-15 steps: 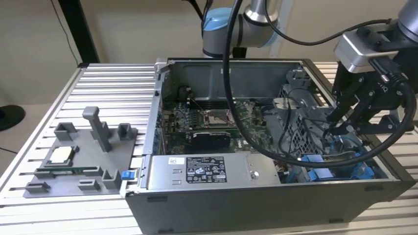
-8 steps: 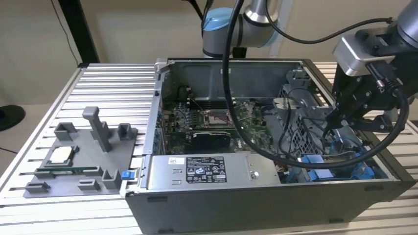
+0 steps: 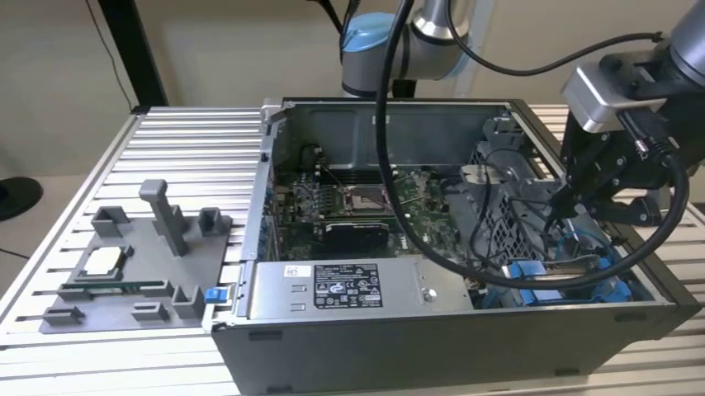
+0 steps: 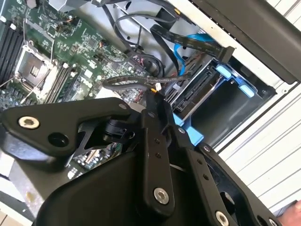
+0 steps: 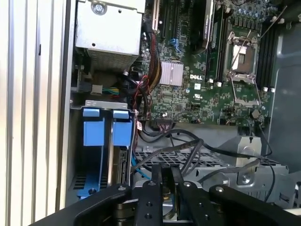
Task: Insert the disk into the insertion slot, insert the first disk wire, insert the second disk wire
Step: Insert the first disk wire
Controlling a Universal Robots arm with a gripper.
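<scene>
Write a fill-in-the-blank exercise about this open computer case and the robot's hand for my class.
The hand hangs at the exterior view's ___ end of the computer case. The insertion slot has ___ plastic tabs. The grey fixture lies on the exterior view's ___ of the case.
Missing: right; blue; left.

- I am looking into an open computer case (image 3: 441, 346) that is sitting on a ribbed metal table (image 3: 187, 157).
- A green motherboard (image 3: 330, 202) is lying on the case floor, with its empty processor socket (image 3: 366, 196) facing up.
- A grey labelled power-supply box (image 3: 352, 290) is sitting along the near wall in the exterior view.
- In the first wrist view, a perforated grey cage (image 5: 197, 160) is carrying loose black cables (image 5: 188, 146) across its top.
- A grey fixture plate (image 3: 121, 280) with upright posts is resting on the table, at the exterior view's left of the case.
</scene>
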